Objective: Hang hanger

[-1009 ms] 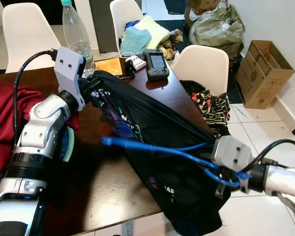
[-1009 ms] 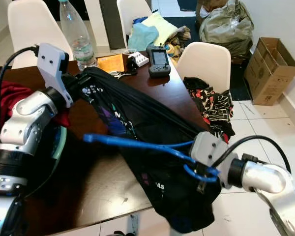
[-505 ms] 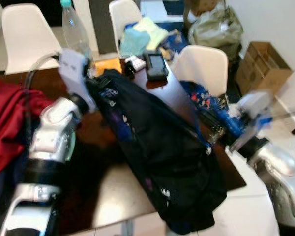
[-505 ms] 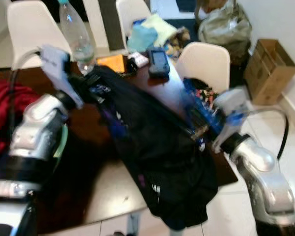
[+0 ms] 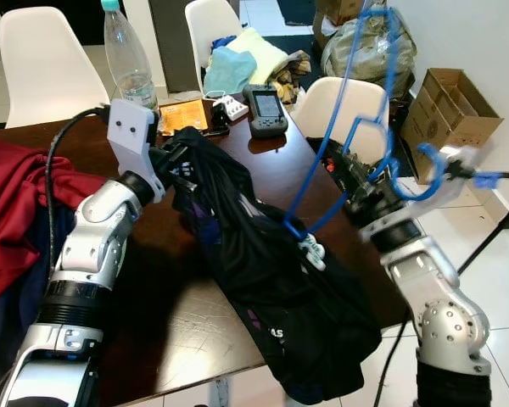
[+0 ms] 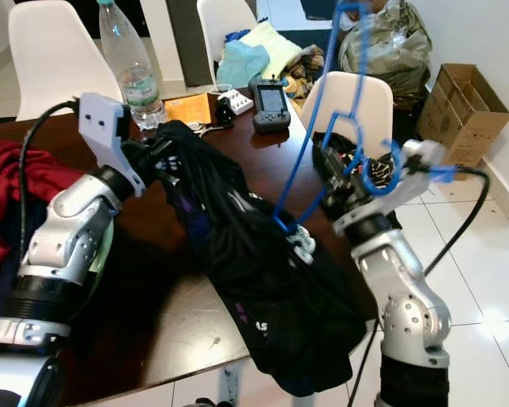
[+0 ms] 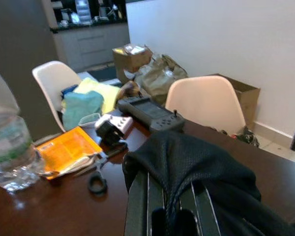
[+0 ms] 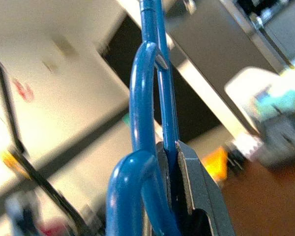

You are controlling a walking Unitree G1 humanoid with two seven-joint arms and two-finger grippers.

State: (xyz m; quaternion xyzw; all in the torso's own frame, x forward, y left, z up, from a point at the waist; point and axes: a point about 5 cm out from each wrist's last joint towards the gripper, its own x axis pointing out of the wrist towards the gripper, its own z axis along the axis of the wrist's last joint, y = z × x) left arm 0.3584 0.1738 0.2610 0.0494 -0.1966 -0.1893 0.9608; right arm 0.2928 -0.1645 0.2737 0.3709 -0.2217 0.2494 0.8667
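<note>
A blue wire hanger point(image 5: 309, 165) stands nearly upright over the table's right edge, its lower corner just above a black garment point(image 5: 271, 263). My right gripper point(image 5: 366, 197) is shut on the hanger near its hook; the wrist view shows the blue wire point(image 8: 142, 98) pinched between the fingers point(image 8: 189, 191). The garment lies bunched across the dark wooden table point(image 5: 178, 314) and spills over its front corner. At the garment's far end my left gripper point(image 5: 174, 157) is shut on the cloth, which covers the fingers point(image 7: 142, 206) in the left wrist view.
A red cloth point(image 5: 17, 212) lies at the table's left. At the back stand a water bottle point(image 5: 123, 51), an orange packet point(image 5: 182, 114) and a handheld device point(image 5: 265, 108). White chairs point(image 5: 348, 106) ring the table. A cardboard box point(image 5: 450, 106) sits on the floor at right.
My right gripper swung the hanger from lying across the garment up and to the right, so it now stands upright. The garment has slumped onto the table. The left arm barely moved.
</note>
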